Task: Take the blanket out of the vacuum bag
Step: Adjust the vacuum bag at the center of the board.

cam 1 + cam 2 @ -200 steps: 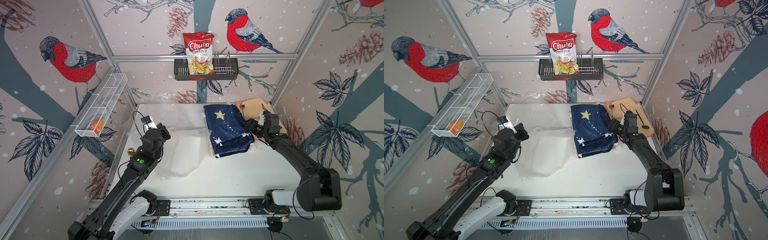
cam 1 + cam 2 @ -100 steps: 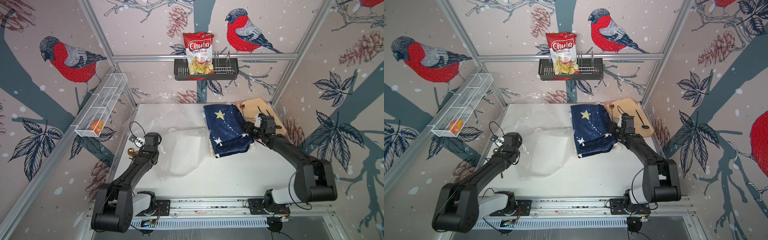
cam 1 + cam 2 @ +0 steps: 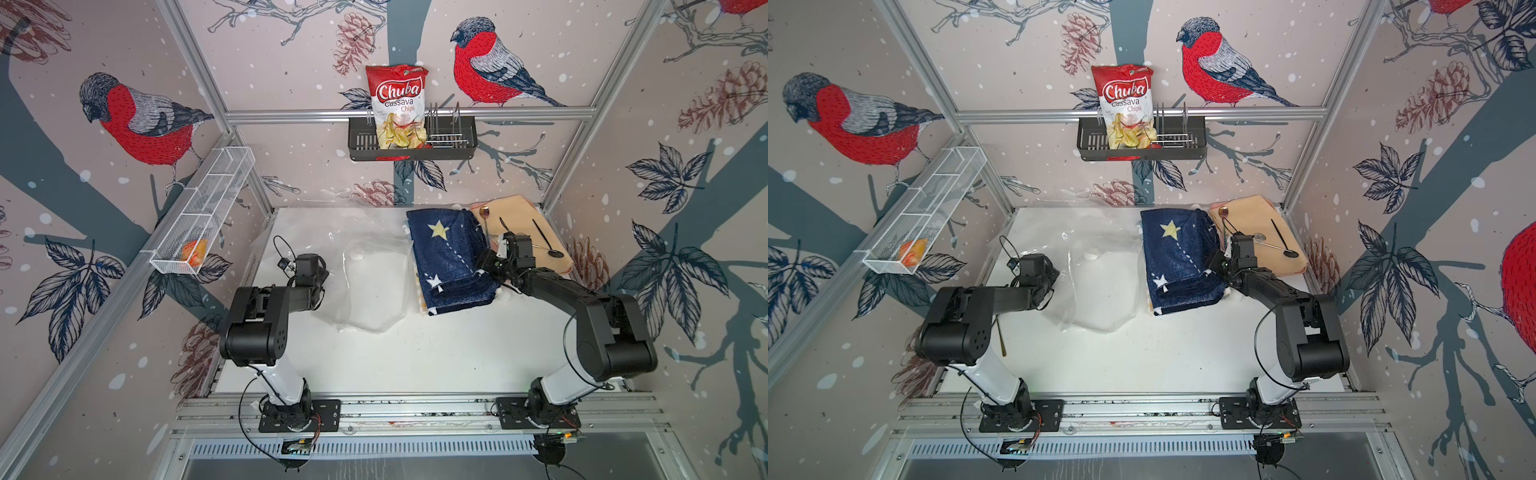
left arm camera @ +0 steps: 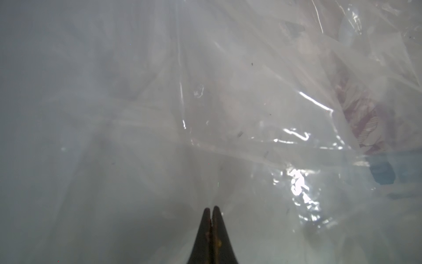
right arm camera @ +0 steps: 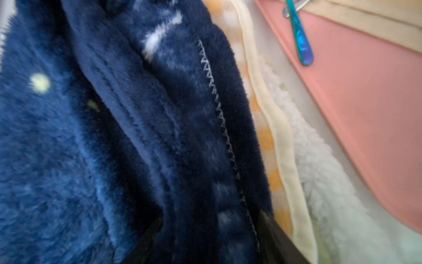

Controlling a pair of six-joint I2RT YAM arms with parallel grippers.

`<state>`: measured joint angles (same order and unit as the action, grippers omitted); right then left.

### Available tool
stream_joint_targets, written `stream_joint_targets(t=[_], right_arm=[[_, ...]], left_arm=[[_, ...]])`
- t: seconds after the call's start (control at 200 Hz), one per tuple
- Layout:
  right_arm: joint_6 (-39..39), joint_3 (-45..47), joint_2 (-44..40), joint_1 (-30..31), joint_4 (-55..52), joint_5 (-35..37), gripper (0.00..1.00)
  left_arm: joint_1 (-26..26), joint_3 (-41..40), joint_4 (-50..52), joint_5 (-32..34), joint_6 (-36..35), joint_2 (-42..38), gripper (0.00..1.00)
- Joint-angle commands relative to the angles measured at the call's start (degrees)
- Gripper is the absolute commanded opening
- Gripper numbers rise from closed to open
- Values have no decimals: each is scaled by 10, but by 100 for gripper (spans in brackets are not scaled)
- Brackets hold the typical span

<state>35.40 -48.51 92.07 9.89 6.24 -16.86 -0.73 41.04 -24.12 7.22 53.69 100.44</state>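
Our right end effector (image 5: 210, 219) grasps the navy star-printed fleece blanket (image 3: 446, 253), lying beside the crinkly transparent plastic vacuum bag (image 3: 370, 299), which our clenched left end effector (image 4: 212, 209), we judge, anchors.

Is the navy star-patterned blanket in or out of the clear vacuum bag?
Out: the navy star-patterned blanket lies bare beside the clear plastic vacuum bag; no film covers it.

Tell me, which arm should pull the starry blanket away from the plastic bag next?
The right one. The right gripper has the blanket fold between its fingers, so it probably only needs to pull. The left gripper is shut over by the vacuum bag, away from the blanket.
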Motion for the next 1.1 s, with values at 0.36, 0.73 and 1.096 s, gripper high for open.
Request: stream_joint_targets(t=[0.36,0.73,1.096], right_arm=[[34,-37,50,47,13,-3,58],[68,-5,-62,-30,18,-89,69],[-20,132,-322,-31,139,265,100]], left_arm=[[7,93,33,-36,-89,-60,0],[-5,4,67,-76,-159,-341,54],[-107,-91,13,119,-334,-431,99]])
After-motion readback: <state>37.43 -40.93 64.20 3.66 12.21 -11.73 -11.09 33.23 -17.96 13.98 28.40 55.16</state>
